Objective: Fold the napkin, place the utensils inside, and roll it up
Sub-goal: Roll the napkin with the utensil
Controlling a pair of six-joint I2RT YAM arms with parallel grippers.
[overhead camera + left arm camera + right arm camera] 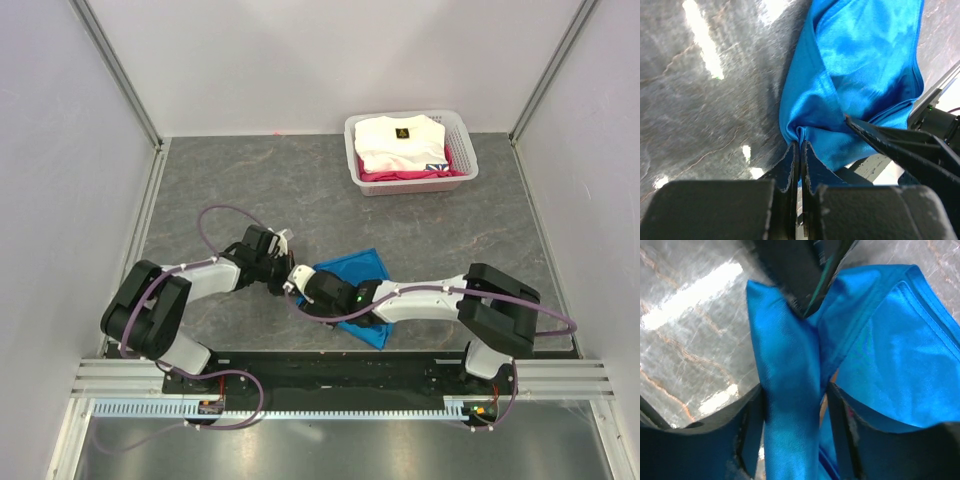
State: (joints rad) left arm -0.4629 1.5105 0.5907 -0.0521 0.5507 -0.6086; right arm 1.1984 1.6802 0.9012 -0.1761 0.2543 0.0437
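Observation:
The bright blue napkin (352, 272) lies partly rolled on the grey table between the arms. My left gripper (287, 262) is shut on a bunched corner of it, as the left wrist view (800, 142) shows against the cloth (865, 65). My right gripper (305, 285) is closing on the rolled part of the napkin (790, 415), with one finger on each side in the right wrist view (796, 390). A thin brownish sliver (823, 405), probably one utensil, shows beside the roll. The rest of the utensils is hidden in the cloth.
A white basket (412, 186) with folded white and pink clothes stands at the back right. White walls with metal rails close in the table on the left, right and back. The two grippers sit almost touching each other.

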